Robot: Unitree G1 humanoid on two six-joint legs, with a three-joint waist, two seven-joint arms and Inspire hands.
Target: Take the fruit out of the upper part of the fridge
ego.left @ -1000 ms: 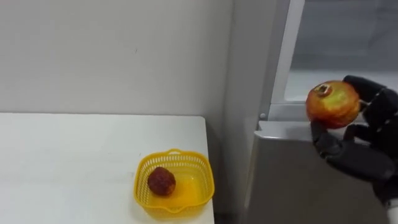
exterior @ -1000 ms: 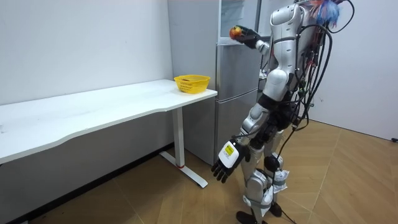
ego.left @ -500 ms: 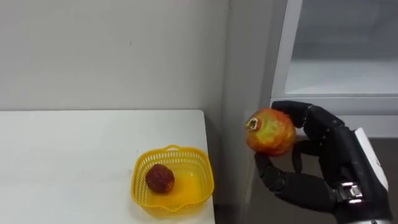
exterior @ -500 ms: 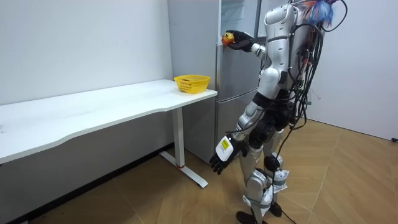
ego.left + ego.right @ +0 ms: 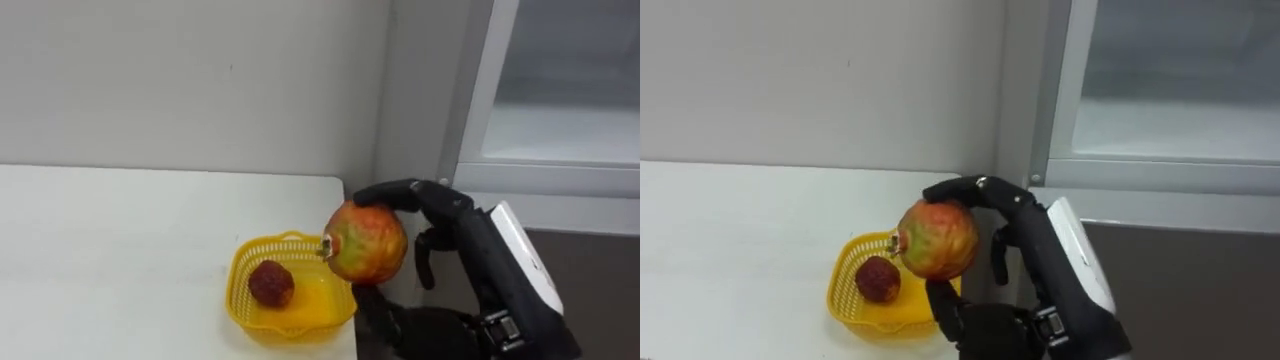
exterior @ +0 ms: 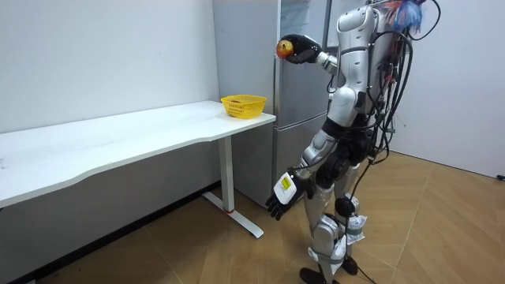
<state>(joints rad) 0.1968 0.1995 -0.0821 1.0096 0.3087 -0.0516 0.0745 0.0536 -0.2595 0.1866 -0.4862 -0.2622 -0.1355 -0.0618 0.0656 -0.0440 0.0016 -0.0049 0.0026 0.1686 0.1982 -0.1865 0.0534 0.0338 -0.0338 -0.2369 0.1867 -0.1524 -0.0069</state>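
Looking down on one long white table (image 5: 150, 250) running along a plain pale wall (image 5: 180, 80) at the left. Finding one yellow mesh basket (image 5: 285, 238) sitting at the table's right end, close to the edge, and cradling one small dark red fruit (image 5: 270, 283).

Moving right to one larger round fruit, red and yellow (image 5: 366, 243), being held in the air beside the fridge's left edge, well above the basket. Being clamped by the right hand (image 5: 470, 240), dark fingers wrapping over its top and under it. Counting two fruits in all, one in the basket and one in the hand, not touching.

Reaching, furthest right, one grey fridge (image 5: 560, 180), its upper compartment showing a pale shelf behind a white frame.

Standing upright on a wood floor before the fridge, right arm raised, left hand (image 6: 282, 196) hanging low by the thigh, fingers relaxed and apart, carrying nothing.
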